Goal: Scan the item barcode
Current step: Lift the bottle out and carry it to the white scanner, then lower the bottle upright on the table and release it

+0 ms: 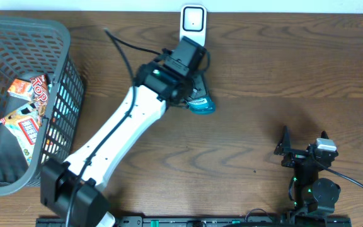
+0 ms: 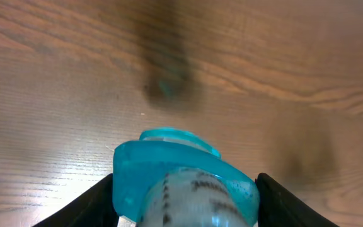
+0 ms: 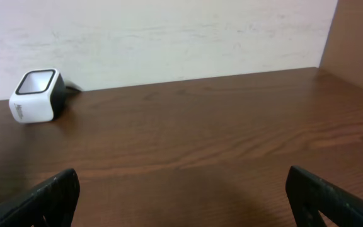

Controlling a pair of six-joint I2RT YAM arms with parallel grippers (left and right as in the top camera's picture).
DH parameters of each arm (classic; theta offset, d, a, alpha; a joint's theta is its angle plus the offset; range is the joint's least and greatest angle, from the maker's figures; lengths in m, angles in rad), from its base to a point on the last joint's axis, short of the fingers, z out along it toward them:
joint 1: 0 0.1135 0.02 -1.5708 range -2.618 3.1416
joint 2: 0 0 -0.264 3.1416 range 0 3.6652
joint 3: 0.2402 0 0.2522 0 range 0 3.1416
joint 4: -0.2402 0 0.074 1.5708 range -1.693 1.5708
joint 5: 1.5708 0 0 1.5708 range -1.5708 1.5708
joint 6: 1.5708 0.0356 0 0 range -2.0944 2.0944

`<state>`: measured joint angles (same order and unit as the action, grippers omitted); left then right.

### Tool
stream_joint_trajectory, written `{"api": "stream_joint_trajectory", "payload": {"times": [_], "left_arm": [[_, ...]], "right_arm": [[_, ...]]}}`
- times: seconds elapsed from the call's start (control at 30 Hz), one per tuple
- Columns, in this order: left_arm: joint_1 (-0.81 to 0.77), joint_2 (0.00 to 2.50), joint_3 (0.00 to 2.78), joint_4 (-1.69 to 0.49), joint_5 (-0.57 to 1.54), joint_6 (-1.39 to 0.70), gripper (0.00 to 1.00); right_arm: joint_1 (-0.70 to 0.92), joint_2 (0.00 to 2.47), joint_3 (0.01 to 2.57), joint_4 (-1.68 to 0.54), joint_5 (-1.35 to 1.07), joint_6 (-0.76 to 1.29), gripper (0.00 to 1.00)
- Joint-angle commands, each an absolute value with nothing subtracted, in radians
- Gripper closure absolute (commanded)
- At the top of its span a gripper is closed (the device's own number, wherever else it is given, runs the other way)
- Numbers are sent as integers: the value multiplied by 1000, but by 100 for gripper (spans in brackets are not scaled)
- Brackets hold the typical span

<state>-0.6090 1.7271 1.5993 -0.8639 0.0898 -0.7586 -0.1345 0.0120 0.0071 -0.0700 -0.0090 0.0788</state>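
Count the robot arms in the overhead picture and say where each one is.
2. The left arm reaches from the near-left corner toward the white scanner, holding a blue-capped bottle; the right arm sits folded at the near-right edge. None seems hidden.

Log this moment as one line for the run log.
left jaws: closed on teal bottle | bottle: near scanner | right jaws: open, empty

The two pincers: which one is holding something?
The left pincer, on the white arm, grips a blue-capped clear plastic container near the white box scanner; the black right pincer stands open and empty.
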Motion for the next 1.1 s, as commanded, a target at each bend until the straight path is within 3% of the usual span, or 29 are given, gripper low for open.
{"api": "stream_joint_trajectory", "payload": {"times": [0.0,0.67,1.0,1.07], "left_arm": [[-627,1728,1610,-859,28,-752,40],[-628,1728,1599,-874,4,-752,41],[-661,1776,1488,-868,-132,-752,40],[-670,1787,1488,-863,-132,-752,33]], "right_arm": [[-140,7,6,-72,-17,81,1],[-140,7,6,-72,-17,81,1],[-140,7,6,-72,-17,81,1],[-140,7,6,-72,-17,81,1]]}}
